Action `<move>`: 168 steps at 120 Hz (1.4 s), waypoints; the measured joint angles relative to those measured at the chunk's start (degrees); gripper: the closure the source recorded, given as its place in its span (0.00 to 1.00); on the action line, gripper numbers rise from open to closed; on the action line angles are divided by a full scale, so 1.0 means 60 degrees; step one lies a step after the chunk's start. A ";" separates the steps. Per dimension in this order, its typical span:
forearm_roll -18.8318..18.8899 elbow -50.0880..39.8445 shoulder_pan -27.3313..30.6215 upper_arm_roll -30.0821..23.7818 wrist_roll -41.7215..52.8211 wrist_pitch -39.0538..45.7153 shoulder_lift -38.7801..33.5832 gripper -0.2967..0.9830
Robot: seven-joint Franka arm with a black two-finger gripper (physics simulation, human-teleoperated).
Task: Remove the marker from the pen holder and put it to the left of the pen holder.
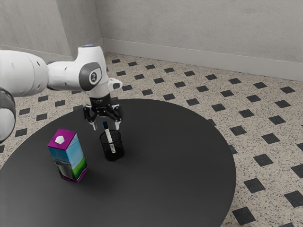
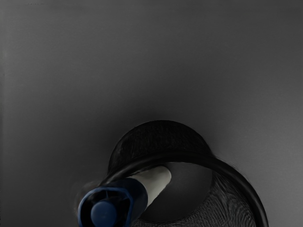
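The arm (image 1: 66, 75) comes in from the exterior view's left, its hand pointing down over the far part of the round black table (image 1: 165, 175). The gripper (image 1: 106, 126) is right above the pen holder (image 1: 113, 153), its two fingers standing apart, one on each side of the marker's dark blue cap, with a gap showing on either side. The pen holder, a black mesh cup, stands upright and holds the marker (image 1: 109, 135), cap end up. The marker leans toward the exterior view's left, its cap above the rim and its white barrel going down into the cup. A purple-topped carton (image 1: 71, 155) stands upright near the cup, nearer the camera and toward the exterior view's left, apart from it.
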 joint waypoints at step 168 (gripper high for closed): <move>-0.1024 0.0387 0.0034 0.0389 0.4532 -0.0181 0.0341 0.70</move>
